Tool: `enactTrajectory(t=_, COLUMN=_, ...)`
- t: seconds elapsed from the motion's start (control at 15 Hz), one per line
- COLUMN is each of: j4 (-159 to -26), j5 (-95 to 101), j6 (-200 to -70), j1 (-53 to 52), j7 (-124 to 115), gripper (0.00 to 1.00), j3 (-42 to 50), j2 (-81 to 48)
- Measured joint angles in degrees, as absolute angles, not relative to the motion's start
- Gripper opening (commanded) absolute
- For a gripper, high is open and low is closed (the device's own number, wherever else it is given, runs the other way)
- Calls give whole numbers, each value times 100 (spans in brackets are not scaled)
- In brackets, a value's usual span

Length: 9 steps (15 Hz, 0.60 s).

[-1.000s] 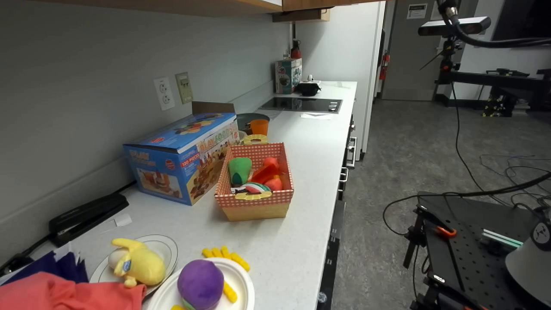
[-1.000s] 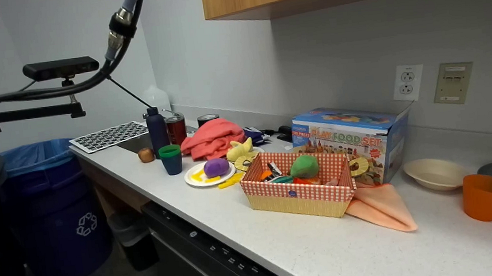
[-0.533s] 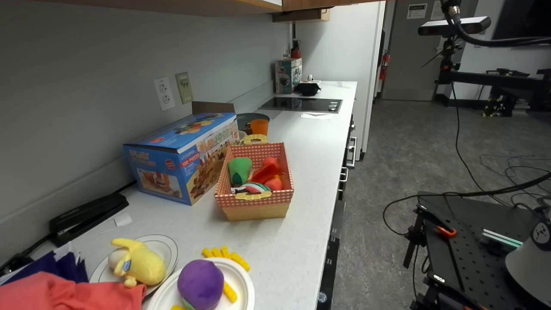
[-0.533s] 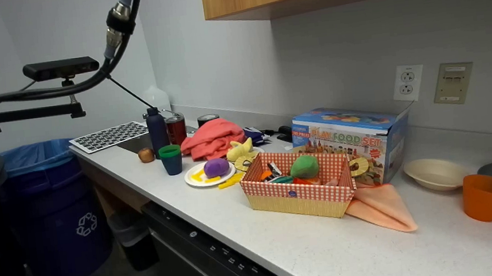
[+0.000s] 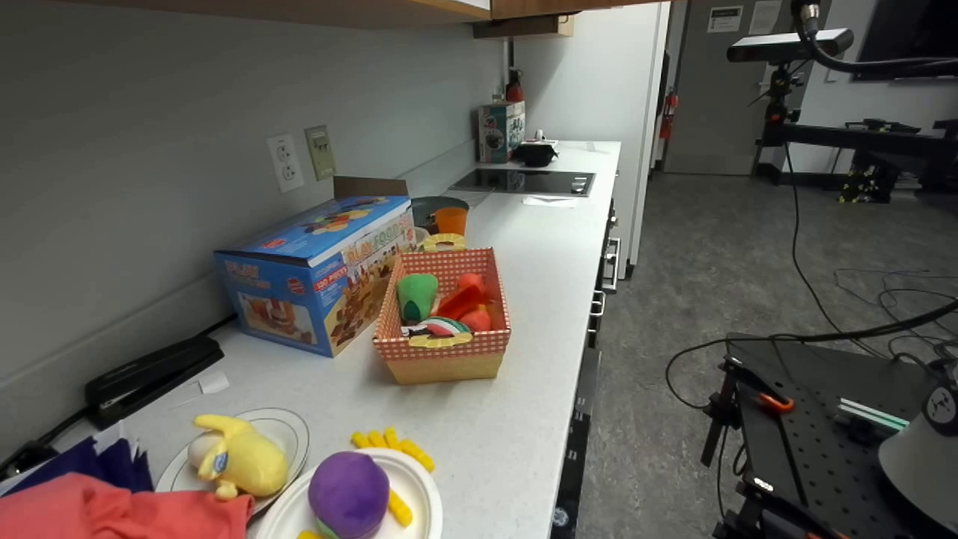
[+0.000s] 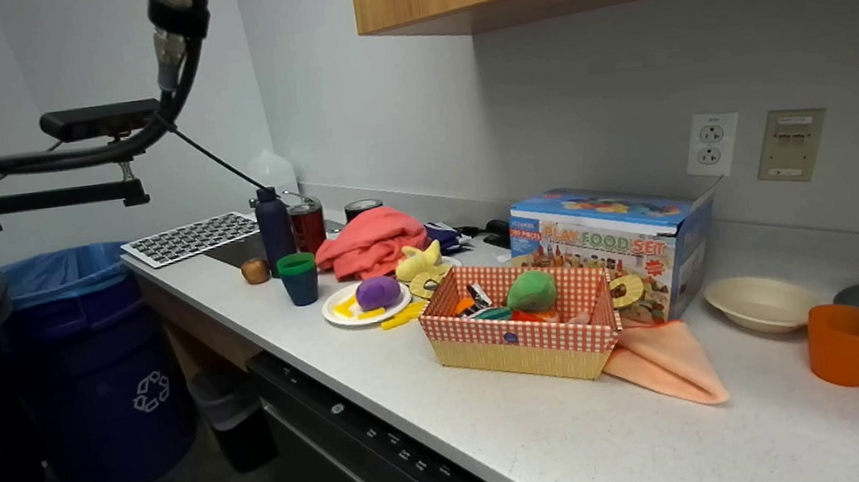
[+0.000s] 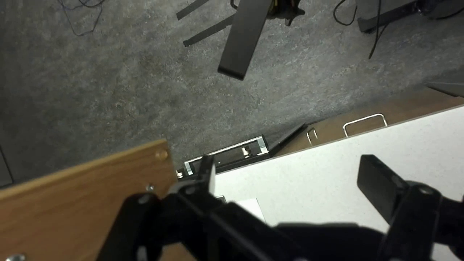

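Clearly, the gripper [image 7: 287, 167] stands, jaws spread wide.
White countertop [image 7: 308, 188] lies beyond them, showing through the gap.

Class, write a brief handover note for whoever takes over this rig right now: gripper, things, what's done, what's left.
Gripper: open, holding nothing; in the wrist view the white counter shows beyond it, with a wooden panel at lower left.
Things: in both exterior views a checkered basket holds a green toy and others; a purple toy sits on a white plate, yellow pieces on and beside it.
Done: several toys are in the basket; nothing is gripped.
Left: purple toy and yellow pieces lie outside the basket; moving anything probably needs a grasp first.
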<state>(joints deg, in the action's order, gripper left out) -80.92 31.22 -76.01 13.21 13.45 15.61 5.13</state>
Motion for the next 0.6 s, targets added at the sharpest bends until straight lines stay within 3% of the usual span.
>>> enactTrajectory(t=0.6, j4=-8648, j5=3005, j6=-7602, j1=1547, j7=1329, gripper=100, j3=1863, j2=1181)
